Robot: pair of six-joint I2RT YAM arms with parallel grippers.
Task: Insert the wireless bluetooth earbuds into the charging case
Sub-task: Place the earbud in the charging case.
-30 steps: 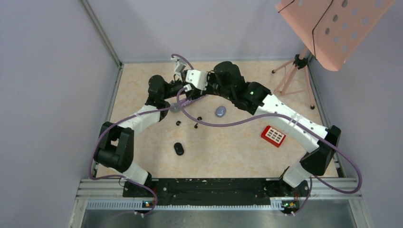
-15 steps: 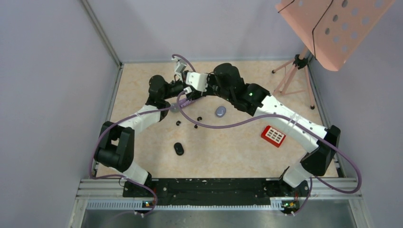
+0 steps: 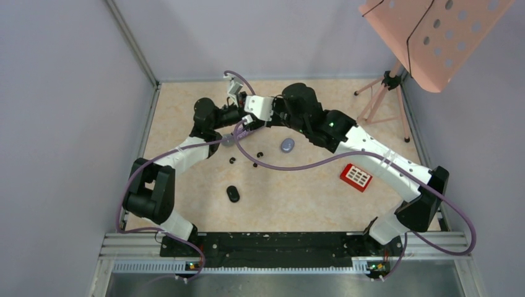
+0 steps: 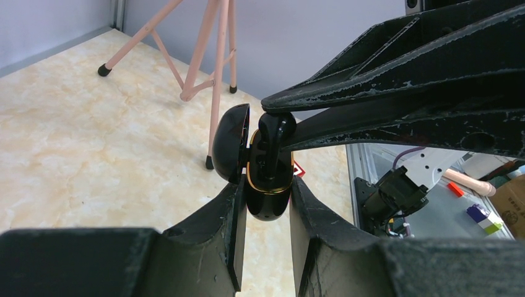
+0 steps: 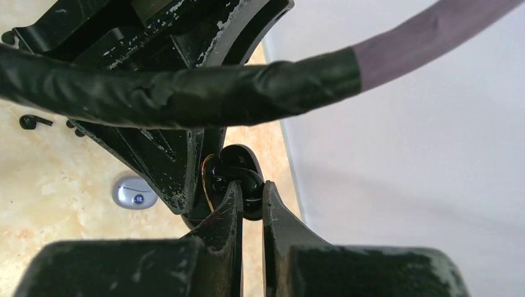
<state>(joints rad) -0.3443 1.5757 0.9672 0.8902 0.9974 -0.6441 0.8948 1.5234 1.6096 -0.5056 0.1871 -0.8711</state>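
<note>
My left gripper (image 4: 266,185) is shut on a glossy black charging case (image 4: 269,197) with a gold rim, held above the table with its lid (image 4: 228,141) swung open. My right gripper (image 5: 251,185) reaches in from the opposite side and is shut on a black earbud (image 5: 252,197), which sits at the case's open mouth (image 4: 272,133). In the top view both grippers meet at the back centre (image 3: 245,119). Loose black earbuds (image 3: 233,160) (image 3: 255,164) lie on the table in front of them.
A grey oval case (image 3: 287,145) lies right of the grippers and a closed black case (image 3: 233,193) nearer the front. A red block (image 3: 356,177) lies at right. A pink music stand (image 3: 433,37) on a tripod (image 3: 384,102) fills the back right corner. A purple cable (image 3: 291,162) drapes across.
The right arm has shifted slightly to the right. Both grips are unchanged and the left arm has held still.
</note>
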